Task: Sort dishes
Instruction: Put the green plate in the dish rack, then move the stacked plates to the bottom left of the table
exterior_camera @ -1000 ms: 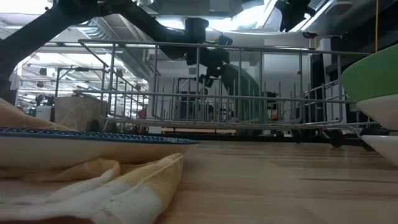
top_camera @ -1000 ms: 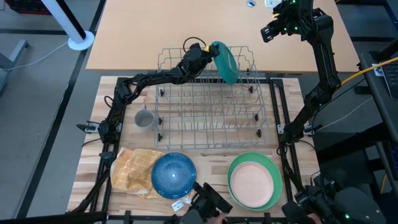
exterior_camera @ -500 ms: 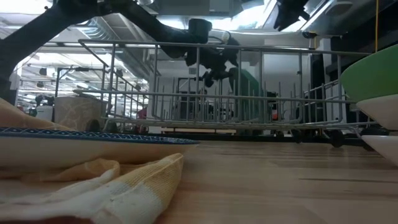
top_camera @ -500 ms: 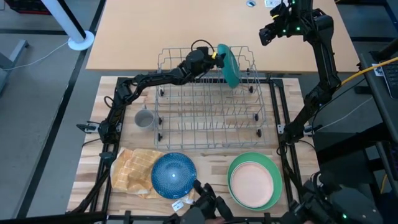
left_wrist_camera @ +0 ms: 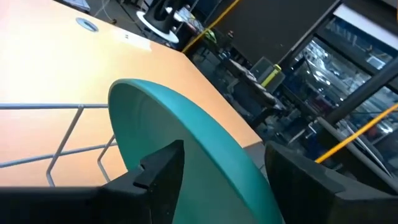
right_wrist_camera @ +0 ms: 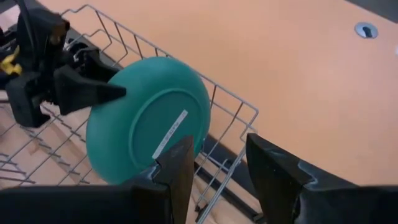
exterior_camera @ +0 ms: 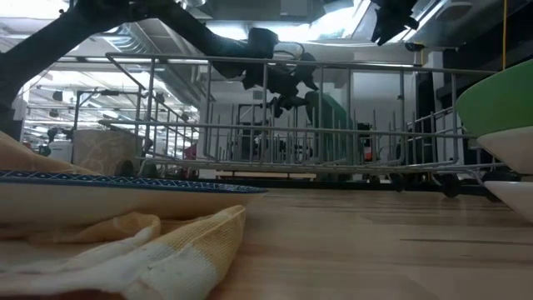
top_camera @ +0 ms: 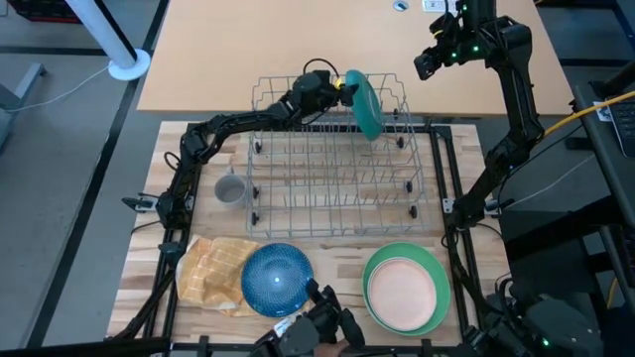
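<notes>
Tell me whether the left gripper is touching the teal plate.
Cannot tell. In the right wrist view the left gripper fingertip meets the teal plate rim, with no plain gap or contact.

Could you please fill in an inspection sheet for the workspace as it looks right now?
Surface: wooden table, bare between items.
Job's things: teal plate on edge in the wire rack; grey mug beside the rack; blue plate partly on the checked cloth; peach plate stacked in the green plate.
Clutter: nothing seen beyond the cloth.
Grippers: left gripper at the teal plate's rim, fingers open astride it; right gripper raised beyond the rack, open, empty.
Cables: yellow cable at the right.
Surroundings: tan table behind.
</notes>
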Available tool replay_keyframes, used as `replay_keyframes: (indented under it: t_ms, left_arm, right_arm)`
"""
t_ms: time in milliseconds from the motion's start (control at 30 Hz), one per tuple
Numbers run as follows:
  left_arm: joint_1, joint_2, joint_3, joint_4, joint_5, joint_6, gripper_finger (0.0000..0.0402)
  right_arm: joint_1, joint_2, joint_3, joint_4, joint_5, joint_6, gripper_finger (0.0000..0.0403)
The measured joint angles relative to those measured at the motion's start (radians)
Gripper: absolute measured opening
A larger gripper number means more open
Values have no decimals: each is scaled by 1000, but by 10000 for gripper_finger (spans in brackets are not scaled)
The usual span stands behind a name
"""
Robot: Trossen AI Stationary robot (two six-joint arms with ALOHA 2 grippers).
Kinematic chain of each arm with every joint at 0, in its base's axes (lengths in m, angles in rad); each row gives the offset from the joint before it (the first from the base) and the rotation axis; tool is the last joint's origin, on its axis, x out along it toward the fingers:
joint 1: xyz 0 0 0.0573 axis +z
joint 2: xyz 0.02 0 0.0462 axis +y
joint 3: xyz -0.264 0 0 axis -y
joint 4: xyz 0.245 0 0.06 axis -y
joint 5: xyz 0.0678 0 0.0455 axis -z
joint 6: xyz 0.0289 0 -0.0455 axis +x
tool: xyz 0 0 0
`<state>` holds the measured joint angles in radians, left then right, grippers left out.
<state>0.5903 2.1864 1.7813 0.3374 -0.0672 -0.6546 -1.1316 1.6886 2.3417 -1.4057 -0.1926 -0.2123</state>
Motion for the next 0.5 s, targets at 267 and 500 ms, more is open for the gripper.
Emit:
replay_keyframes:
  t_ms: [267,500]
  left_arm:
    - [34,-26,0,-72,120,-3,213]
    - [66,-26,-1,-67,212,-124,212]
  right_arm:
    - [0,0,0,-11,1,-2,152]
    - [0,0,0,-11,1,-2,152]
